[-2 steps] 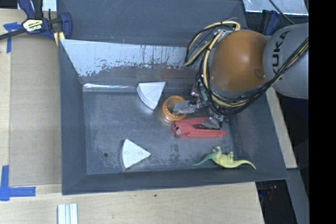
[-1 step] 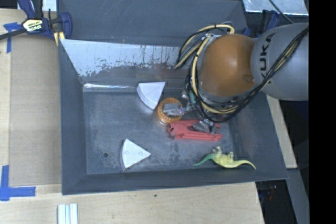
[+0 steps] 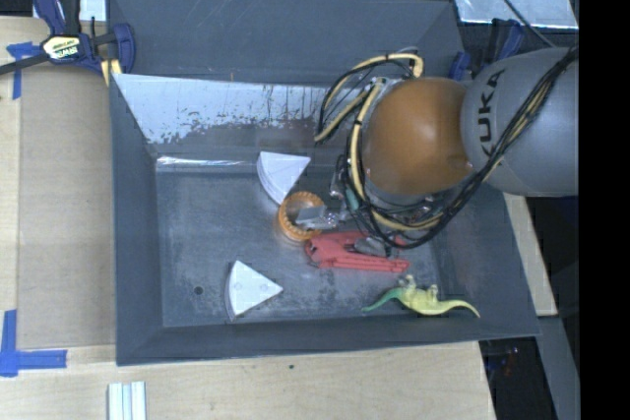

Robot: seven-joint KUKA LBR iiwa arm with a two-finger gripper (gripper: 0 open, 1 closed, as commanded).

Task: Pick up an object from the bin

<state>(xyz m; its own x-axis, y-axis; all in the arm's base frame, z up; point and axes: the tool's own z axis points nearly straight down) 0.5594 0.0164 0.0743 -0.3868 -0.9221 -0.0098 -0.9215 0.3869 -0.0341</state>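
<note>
The arm's orange-covered wrist (image 3: 418, 141) is hanging over the right half of the bin (image 3: 197, 221). The claw (image 3: 332, 211) is sitting low near the middle of the bin floor, and whether it is released or clenched cannot be told. It is pressing in just beside an orange ring (image 3: 298, 215), which is lying flat on its left, and it is standing above the left end of a red tool (image 3: 352, 256). The tool's long axis is running roughly along the front wall, with one end pointing toward the right wall. A white fan-shaped piece (image 3: 280, 174) is lying toward the back wall. A white triangle (image 3: 250, 288) is resting toward the front left corner. A green and yellow toy lizard (image 3: 425, 300) is stretching along the front wall near the right corner.
</note>
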